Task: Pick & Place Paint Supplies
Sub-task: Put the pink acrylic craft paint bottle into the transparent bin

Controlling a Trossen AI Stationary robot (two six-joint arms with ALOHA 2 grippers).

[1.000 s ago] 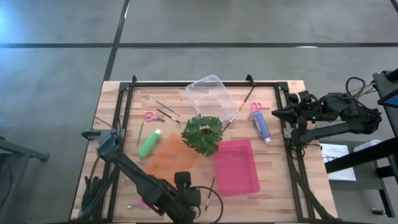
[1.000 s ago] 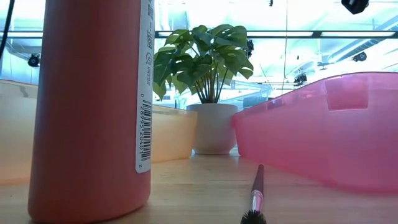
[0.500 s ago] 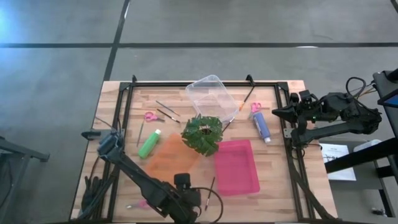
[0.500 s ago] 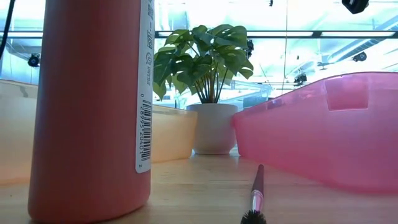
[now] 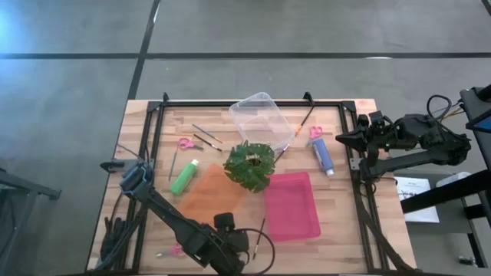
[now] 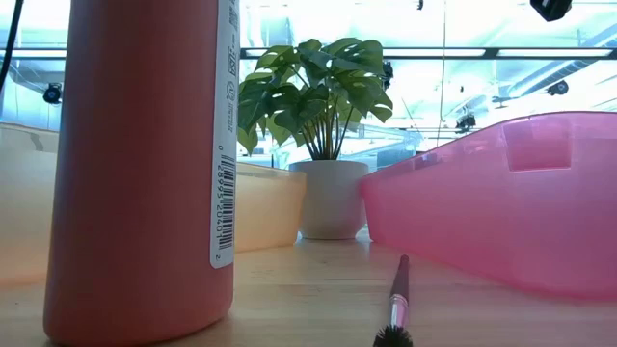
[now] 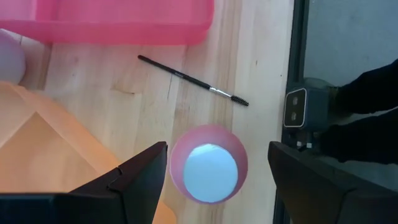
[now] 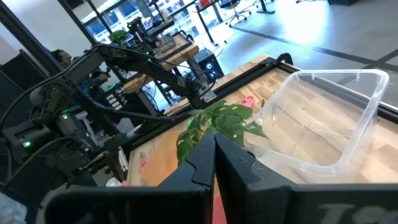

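Nothing on the surface [image 5: 349,230] has shifted since the earlier frames; only my left arm's head has sunk slightly. Right claw [image 5: 341,139] has not moved, parked off the right edge with fingers together on nothing.

Left claw [image 7: 211,168] hangs over the maroon-pink bottle [image 7: 208,164], which stands upright near the near edge, left of the pink tray [image 7: 106,22]. Fingers are spread wide, one either side of the cap, not touching it.

Risks as I judge them:
- Bottle is tall and narrow. If I descend off-centre, one finger hits the shoulder first and tips it.
- Bottle sits close to the orange tray [image 7: 37,155]; the finger on that side could snag the rim.
- Brush [image 7: 193,79] lies just beside the bottle, between it and the pink tray. A toppled bottle could roll it.
- Round, smooth wall: a high pinch at the cap may slip on lifting.

Other supplies lie far off: green bottle [image 5: 184,177], blue bottle [image 5: 323,156], scissors [image 5: 185,143].
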